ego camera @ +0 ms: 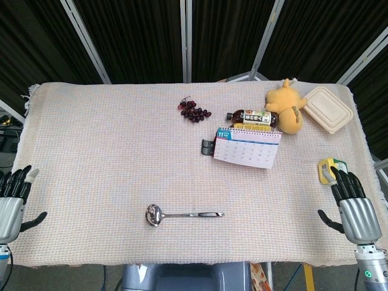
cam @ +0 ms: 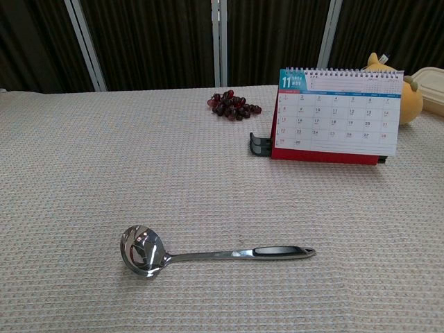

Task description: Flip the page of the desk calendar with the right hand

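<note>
The desk calendar (ego camera: 247, 147) (cam: 338, 113) stands upright right of the table's centre, its white November page facing me, spiral binding on top, red base below. My right hand (ego camera: 353, 202) hovers at the table's right edge, well right of and nearer than the calendar, fingers stretched out and apart, holding nothing. At the left edge sits my left hand (ego camera: 13, 197), fingers also extended and empty. Neither hand shows in the chest view.
A steel ladle (ego camera: 182, 214) (cam: 201, 252) lies near the front centre. Dark grapes (ego camera: 194, 111) (cam: 232, 104), a bottle (ego camera: 252, 117), a yellow plush toy (ego camera: 287, 107) and a beige lunch box (ego camera: 328, 109) sit behind the calendar. A small yellow-green object (ego camera: 329, 167) lies by the right hand.
</note>
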Tool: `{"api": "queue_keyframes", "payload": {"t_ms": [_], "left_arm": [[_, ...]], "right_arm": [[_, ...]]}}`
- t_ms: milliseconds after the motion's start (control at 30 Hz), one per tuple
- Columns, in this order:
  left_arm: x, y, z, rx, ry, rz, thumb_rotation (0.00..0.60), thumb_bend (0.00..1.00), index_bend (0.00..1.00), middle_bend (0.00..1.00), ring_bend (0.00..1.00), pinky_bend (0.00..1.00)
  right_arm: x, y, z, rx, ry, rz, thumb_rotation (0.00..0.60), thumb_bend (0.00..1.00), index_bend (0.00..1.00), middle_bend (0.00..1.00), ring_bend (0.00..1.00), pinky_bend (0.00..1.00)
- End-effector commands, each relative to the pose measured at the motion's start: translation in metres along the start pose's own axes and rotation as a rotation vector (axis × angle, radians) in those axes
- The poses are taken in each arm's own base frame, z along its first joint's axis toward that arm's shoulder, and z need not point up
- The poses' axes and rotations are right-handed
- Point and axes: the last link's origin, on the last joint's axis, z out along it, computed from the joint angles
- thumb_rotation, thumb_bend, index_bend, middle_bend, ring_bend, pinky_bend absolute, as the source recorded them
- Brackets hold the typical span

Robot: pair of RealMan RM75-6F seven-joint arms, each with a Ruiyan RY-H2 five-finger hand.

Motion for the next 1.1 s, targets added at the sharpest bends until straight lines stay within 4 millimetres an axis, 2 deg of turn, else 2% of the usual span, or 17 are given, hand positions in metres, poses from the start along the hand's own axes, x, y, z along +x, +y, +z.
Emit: {"api": "queue_keyframes", "payload": {"t_ms": [33,300,333,367,433,500,567,633,833,1100], "left_arm": [[0.000,0.000,0.000,-0.001,-0.002,0.000,0.600,0.16,0.00,0.00,0.00,0.00],[0.002,0.000,0.000,-0.002,0.004,-0.015,0.600,0.15,0.00,0.00,0.00,0.00],[0.003,0.000,0.000,-0.001,0.009,-0.018,0.600,0.15,0.00,0.00,0.00,0.00],[0.004,0.000,0.001,-0.001,0.013,-0.021,0.600,0.15,0.00,0.00,0.00,0.00],[0.005,0.000,0.001,-0.002,0.018,-0.025,0.600,0.15,0.00,0.00,0.00,0.00],[0.006,0.000,0.001,-0.004,0.022,-0.028,0.600,0.16,0.00,0.00,0.00,0.00],[0.007,-0.001,0.001,-0.007,0.024,-0.031,0.600,0.16,0.00,0.00,0.00,0.00],[0.007,-0.001,0.002,-0.007,0.025,-0.038,0.600,0.16,0.00,0.00,0.00,0.00],[0.008,-0.001,0.001,-0.013,0.022,-0.047,0.600,0.16,0.00,0.00,0.00,0.00],[0.013,-0.002,0.000,-0.018,0.040,-0.063,0.600,0.16,0.00,0.00,0.00,0.00]], "right_arm": [[-0.001,0.000,0.000,-0.003,-0.006,0.001,0.600,0.17,0.00,0.00,0.00,0.00],[-0.004,-0.005,0.004,-0.007,-0.036,0.065,0.600,0.16,0.00,0.00,0.00,0.00],[-0.005,-0.009,0.008,-0.006,-0.043,0.110,0.600,0.16,0.00,0.03,0.03,0.05],[-0.005,-0.013,0.011,-0.007,-0.048,0.146,0.600,0.16,0.00,0.08,0.07,0.11],[-0.007,-0.021,0.019,-0.019,-0.058,0.228,0.600,0.16,0.00,0.31,0.32,0.39],[-0.010,-0.031,0.027,-0.027,-0.078,0.312,0.600,0.17,0.00,0.48,0.50,0.54],[-0.018,-0.049,0.040,-0.041,-0.139,0.464,0.600,0.17,0.00,0.57,0.59,0.59],[-0.025,-0.064,0.053,-0.067,-0.216,0.595,0.600,0.19,0.00,0.63,0.65,0.62],[-0.047,-0.093,0.085,-0.138,-0.359,0.807,0.600,0.22,0.00,0.65,0.68,0.63],[-0.081,-0.107,0.103,-0.274,-0.486,0.988,0.600,0.23,0.00,0.65,0.68,0.63]]}}
